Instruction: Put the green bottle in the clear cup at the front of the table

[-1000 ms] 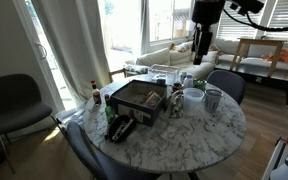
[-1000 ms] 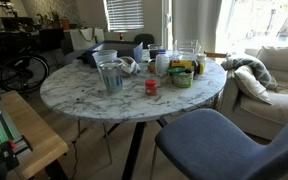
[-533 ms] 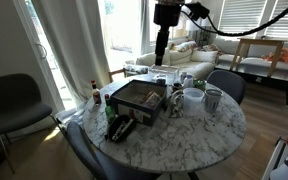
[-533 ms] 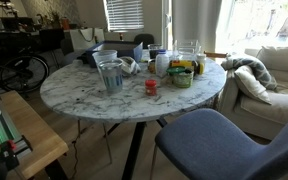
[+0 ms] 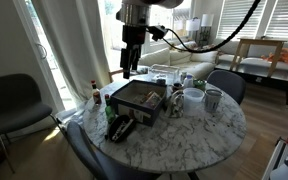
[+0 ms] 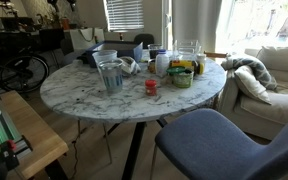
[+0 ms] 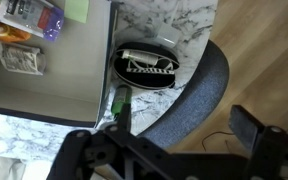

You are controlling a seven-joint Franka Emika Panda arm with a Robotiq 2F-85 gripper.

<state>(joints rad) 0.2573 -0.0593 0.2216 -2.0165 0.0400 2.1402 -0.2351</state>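
Swung across from the sofa side, the gripper (image 5: pixel 128 70) now hangs high beside the dark tray (image 5: pixel 137 100), well apart from the clear cup (image 5: pixel 193 98). In an exterior view, a tumbler (image 6: pixel 111 75) stands on the marble table (image 6: pixel 74 100). Wrist view: pincer spread, empty; the green bottle (image 7: pixel 117 101) sits just beside a black case (image 7: pixel 147 65).

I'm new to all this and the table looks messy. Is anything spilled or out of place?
Nothing looks spilled or broken. The table is crowded, though, and an open black case lies right at its edge, with the green bottle beside it.
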